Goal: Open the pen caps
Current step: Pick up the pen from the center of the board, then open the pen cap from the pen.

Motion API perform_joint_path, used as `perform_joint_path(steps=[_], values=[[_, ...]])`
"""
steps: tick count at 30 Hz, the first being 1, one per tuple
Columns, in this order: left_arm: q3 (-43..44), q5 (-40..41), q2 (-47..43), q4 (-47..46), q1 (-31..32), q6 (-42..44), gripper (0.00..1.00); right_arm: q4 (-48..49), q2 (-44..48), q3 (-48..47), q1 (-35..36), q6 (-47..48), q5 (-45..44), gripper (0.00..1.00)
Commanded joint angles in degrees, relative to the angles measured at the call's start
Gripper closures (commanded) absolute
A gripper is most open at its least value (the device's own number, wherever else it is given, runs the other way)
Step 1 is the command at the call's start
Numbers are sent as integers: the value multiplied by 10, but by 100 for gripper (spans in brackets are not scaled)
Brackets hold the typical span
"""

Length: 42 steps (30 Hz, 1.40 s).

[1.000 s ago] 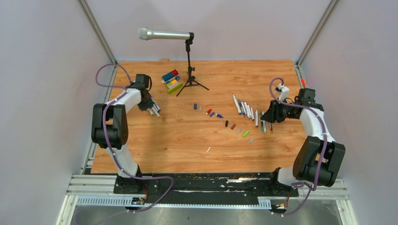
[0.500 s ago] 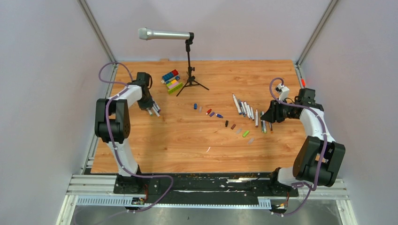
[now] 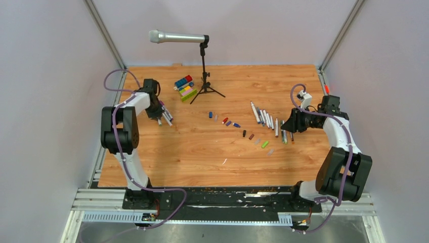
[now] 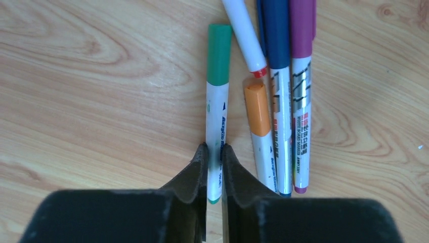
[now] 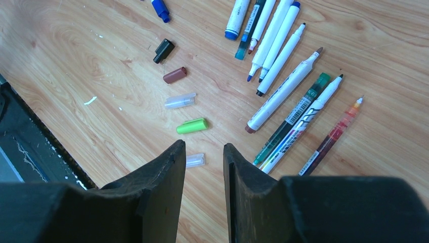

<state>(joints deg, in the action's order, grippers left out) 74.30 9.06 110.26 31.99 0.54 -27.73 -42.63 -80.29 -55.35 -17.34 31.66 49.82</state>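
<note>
My left gripper (image 4: 214, 150) is shut on the white barrel of a green-capped pen (image 4: 216, 116) lying on the wood. Beside it lie capped pens with an orange cap (image 4: 257, 107), a blue cap (image 4: 276, 30) and a purple cap (image 4: 302, 25). In the top view the left gripper (image 3: 160, 119) is at the table's left, over this group. My right gripper (image 5: 204, 151) is open and empty above several uncapped pens (image 5: 283, 88). Loose caps lie near it: green (image 5: 192, 125), brown (image 5: 174, 75), black (image 5: 163, 50), clear (image 5: 180, 100).
A silver microphone (image 3: 177, 37) on a black tripod stand (image 3: 205, 83) is at the back. Multicoloured toy blocks (image 3: 184, 87) lie next to it. More loose caps (image 3: 230, 122) lie at the table's middle. Grey walls close both sides.
The left arm has shifted slightly, its gripper moving a little left and down onto the pen group. The right arm has not moved.
</note>
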Motion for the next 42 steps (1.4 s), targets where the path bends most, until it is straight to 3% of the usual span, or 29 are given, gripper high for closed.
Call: perform_joint_path(steps=[1, 6, 10, 14, 17, 20, 23, 27, 32, 36, 42], values=[[-37, -10, -30, -5, -27, 5, 92, 0, 14, -13, -2, 15, 23, 66], [-112, -39, -161, -40, -27, 5, 100, -3, 21, -11, -2, 20, 34, 66], [-226, -146, -304, -120, -28, -3, 100, -8, 31, -9, -1, 33, 62, 66], [-377, -326, -447, -304, -27, -52, 100, -18, 49, -1, -1, 56, 112, 66], [-475, -429, -524, -495, -18, -159, 100, -18, 73, 16, 0, 75, 172, 66], [-548, -440, -582, -683, 41, -238, 100, -8, 110, 43, 3, 78, 256, 60], [-578, -377, -621, -782, 155, -245, 100, 23, 156, 76, 18, 76, 340, 49], [-576, -272, -611, -826, 294, -216, 100, 127, 217, 131, 46, -4, 416, 37], [-545, -197, -509, -916, 415, -197, 100, 207, 218, 136, 96, -132, 391, 36], [-498, -162, -421, -965, 485, -170, 100, 325, 208, 155, 118, -278, 348, 36], [-435, -122, -316, -994, 562, -138, 100, 356, 205, 169, 151, -304, 354, 35]])
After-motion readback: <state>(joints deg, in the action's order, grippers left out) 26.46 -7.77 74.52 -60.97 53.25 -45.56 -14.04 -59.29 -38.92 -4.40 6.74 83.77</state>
